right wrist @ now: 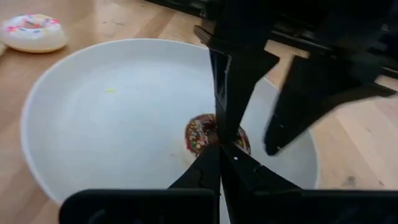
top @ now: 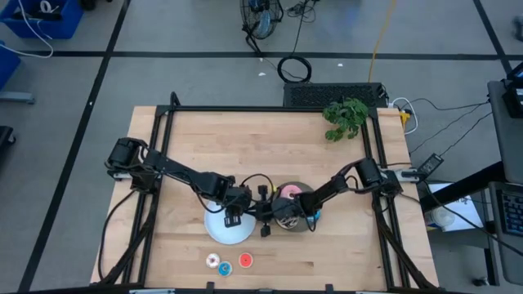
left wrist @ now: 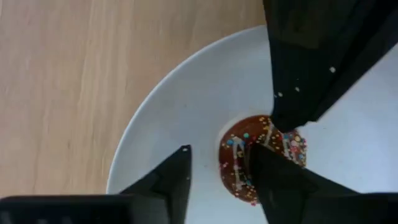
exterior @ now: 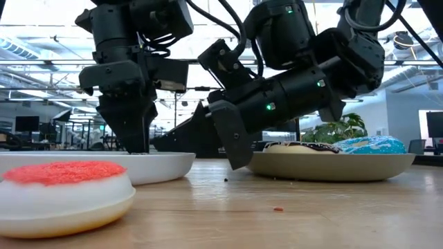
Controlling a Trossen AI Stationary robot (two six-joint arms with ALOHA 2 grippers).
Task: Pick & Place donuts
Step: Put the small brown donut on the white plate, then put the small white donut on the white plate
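The sprinkled chocolate-brown donut lies flat on the white plate. My left gripper points down over it, open. One finger stands at the donut's hole and the other outside the ring. My right gripper is shut and reaches in low from the table's right, its tip close beside the donut. A pink donut and a blue donut lie on the grey plate. My left gripper has one finger over the donut's middle, which hides the place below it. Whether it touches the ring, I cannot tell. My right gripper's shut tip shows at the donut's rim from above. I cannot tell whether it touches.
Three mini donuts lie on the wood near the front edge: white, blue and red. The two plates stand side by side at mid-table. A green plant sits at the far right corner.
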